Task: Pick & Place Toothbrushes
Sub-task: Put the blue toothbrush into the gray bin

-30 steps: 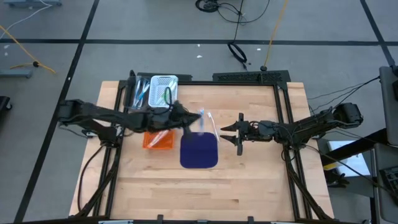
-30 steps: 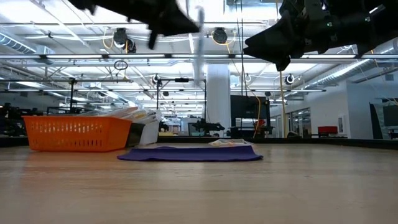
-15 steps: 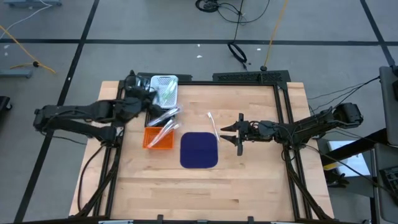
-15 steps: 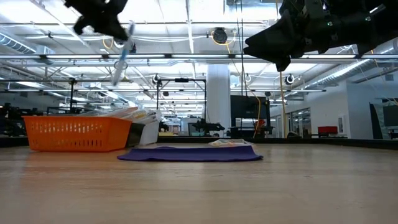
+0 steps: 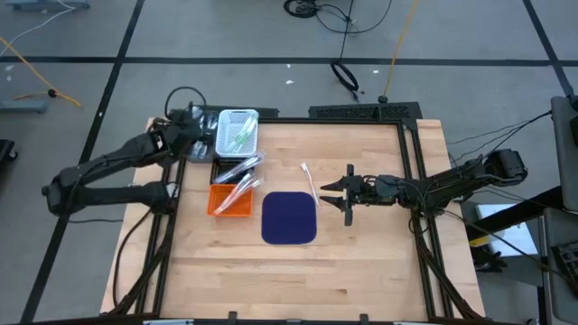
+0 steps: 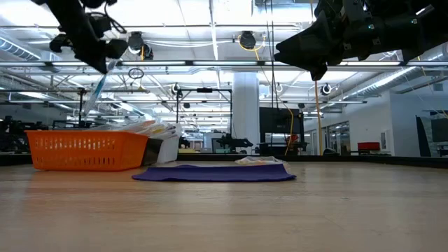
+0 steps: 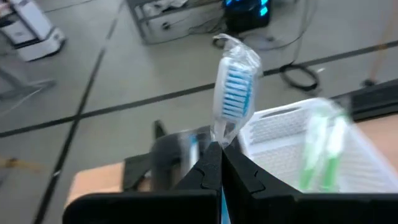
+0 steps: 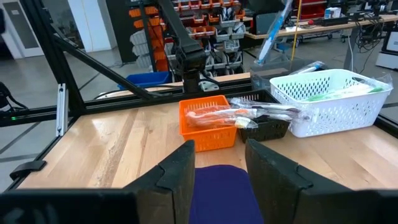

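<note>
A wrapped blue toothbrush [image 7: 232, 93] is clamped by the left gripper [image 7: 217, 163], held above the table's ten o'clock corner beside the white basket [image 5: 237, 132]. The right gripper [image 5: 336, 193] is held with fingers partly open and empty, at three o'clock of the dark blue mat [image 5: 289, 218].

orange basket [image 5: 229, 200] beside blue mat [image 5: 289, 218], white basket [image 5: 237, 130].

Grey floor [image 5: 81, 271], ceiling lights [image 6: 246, 40]

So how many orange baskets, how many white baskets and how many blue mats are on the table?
Orange basket: 1
White basket: 1
Blue mat: 1
Total: 3
</note>
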